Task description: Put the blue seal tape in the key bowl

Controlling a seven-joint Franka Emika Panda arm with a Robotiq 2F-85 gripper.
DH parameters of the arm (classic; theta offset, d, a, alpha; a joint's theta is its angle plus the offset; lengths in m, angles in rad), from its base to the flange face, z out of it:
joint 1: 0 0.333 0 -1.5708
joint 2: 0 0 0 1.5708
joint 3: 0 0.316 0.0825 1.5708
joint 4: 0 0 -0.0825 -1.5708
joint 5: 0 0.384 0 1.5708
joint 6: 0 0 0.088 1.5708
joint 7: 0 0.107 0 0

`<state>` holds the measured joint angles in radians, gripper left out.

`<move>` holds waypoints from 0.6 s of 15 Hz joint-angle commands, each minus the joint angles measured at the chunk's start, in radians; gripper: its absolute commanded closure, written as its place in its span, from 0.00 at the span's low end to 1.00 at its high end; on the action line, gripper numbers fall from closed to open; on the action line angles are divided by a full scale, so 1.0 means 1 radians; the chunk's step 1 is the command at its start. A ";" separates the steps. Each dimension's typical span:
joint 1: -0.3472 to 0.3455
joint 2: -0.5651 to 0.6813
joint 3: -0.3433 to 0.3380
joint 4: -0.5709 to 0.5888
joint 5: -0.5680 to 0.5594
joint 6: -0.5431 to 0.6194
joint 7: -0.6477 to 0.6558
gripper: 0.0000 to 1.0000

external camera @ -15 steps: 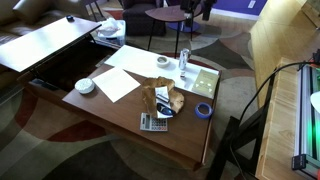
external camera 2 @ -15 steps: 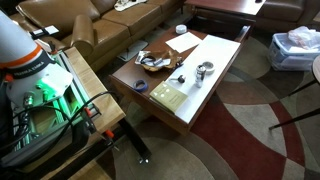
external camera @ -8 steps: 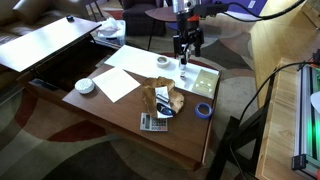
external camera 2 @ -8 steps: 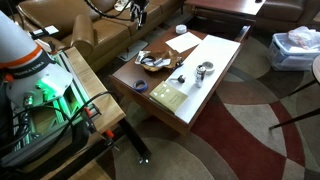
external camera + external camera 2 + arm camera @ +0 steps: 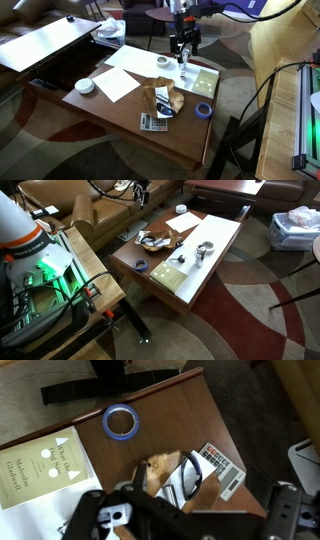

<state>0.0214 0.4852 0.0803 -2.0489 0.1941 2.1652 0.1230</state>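
Gripper (image 5: 184, 48), jaws apart and empty, newly arrived over a bench (image 5: 110, 115) corner; blue seal tape (image 5: 204, 110) at bench edge untouched, key bowl (image 5: 163, 98) waiting.

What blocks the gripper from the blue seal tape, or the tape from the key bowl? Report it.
Nothing visible does. The gripper hangs above the table, open air between it and the blue seal tape. Only bare wood separates the tape from the key bowl beside it.
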 commanded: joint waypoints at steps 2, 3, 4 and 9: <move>0.039 0.113 -0.089 0.000 -0.062 0.208 0.107 0.00; 0.040 0.147 -0.105 0.004 -0.063 0.259 0.136 0.00; 0.038 0.180 -0.119 0.008 -0.062 0.296 0.154 0.00; 0.002 0.343 -0.162 0.000 -0.066 0.224 0.140 0.00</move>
<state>0.0347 0.7403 -0.0616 -2.0553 0.1454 2.4234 0.2501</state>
